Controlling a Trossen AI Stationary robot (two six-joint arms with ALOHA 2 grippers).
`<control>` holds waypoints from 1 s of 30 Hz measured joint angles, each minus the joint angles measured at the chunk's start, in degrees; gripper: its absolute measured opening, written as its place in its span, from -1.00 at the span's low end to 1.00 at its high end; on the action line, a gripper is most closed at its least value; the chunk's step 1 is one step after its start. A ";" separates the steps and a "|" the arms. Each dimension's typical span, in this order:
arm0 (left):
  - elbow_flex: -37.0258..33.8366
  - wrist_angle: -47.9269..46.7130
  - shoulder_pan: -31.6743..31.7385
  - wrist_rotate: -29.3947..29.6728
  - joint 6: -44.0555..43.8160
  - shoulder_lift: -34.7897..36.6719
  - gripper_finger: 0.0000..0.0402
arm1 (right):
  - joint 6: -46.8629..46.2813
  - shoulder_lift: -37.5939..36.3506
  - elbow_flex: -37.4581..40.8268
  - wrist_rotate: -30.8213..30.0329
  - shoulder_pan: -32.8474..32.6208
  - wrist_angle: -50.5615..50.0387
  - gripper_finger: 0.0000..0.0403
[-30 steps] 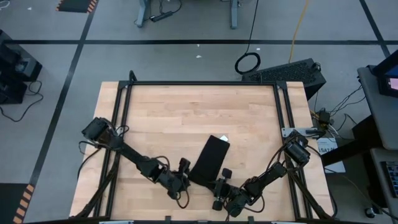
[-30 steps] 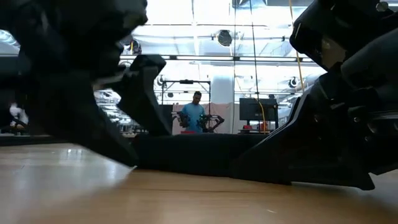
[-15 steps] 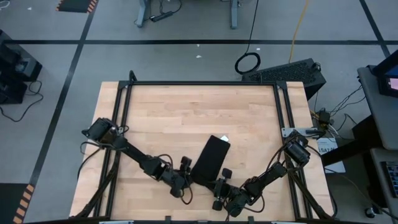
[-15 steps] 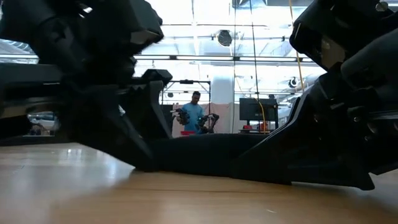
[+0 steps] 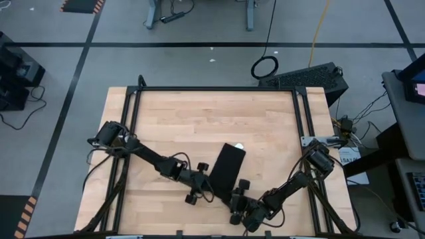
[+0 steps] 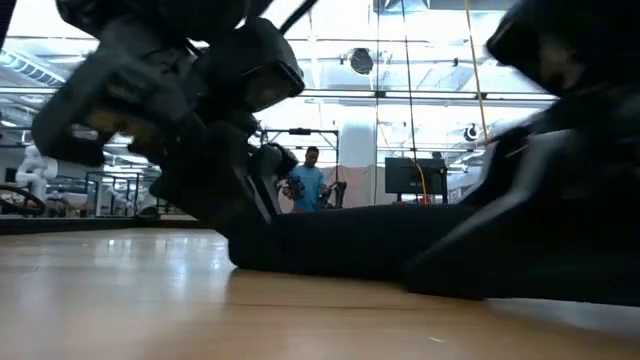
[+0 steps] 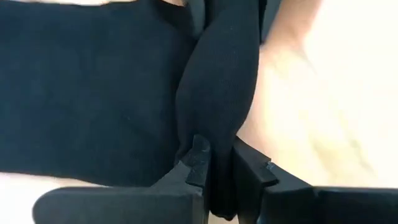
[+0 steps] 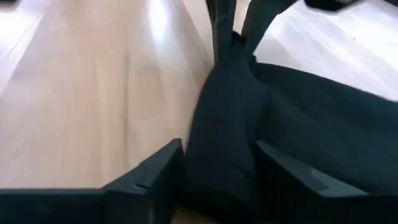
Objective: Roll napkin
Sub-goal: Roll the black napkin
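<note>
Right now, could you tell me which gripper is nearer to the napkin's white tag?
Left. The left gripper pinches the napkin at its near-left edge; the right gripper sits at the near end, slightly farther from the white tag.

Robotics lab or workshop floor, not a home.

You're working at a wooden table (image 5: 199,126) on a black metal frame (image 5: 212,88), set on a grey floor marked with black tape lines (image 5: 199,44) (hazard striping at one corner). Cables (image 5: 265,66) lie loose on the floor; behind the table you see ceiling light strips (image 6: 400,95), a monitor (image 6: 405,178) and a person (image 6: 312,180) standing among other equipment.
</note>
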State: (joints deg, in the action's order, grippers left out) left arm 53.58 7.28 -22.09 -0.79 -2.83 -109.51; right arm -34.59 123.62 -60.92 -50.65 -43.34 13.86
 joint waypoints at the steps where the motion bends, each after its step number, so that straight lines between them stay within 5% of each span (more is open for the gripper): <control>1: -0.02 -0.09 0.58 -2.74 -1.23 -0.02 -0.78 | 0.74 -0.70 0.01 0.08 -0.38 -1.32 -0.02; 7: 0.02 -0.83 4.54 -19.64 -8.67 -0.14 -0.76 | 1.20 -3.40 0.01 -0.32 -3.26 -9.17 0.22; 13: -0.13 -1.32 7.59 -29.58 -11.91 -0.31 -0.76 | 3.00 -3.27 -0.03 -7.53 -6.07 -2.75 0.25; 21: -0.13 -1.18 10.18 -33.17 -12.37 -0.37 -0.76 | 17.44 1.67 -0.26 -9.02 -5.17 20.04 0.25; 30: 0.16 1.88 11.53 -35.18 -19.01 -3.23 -0.75 | 15.19 4.96 -2.61 -9.81 -1.76 18.79 0.25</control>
State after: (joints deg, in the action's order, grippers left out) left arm 53.74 9.16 -10.56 -35.96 -21.84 -112.75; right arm -19.39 128.58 -63.53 -60.45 -45.10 32.65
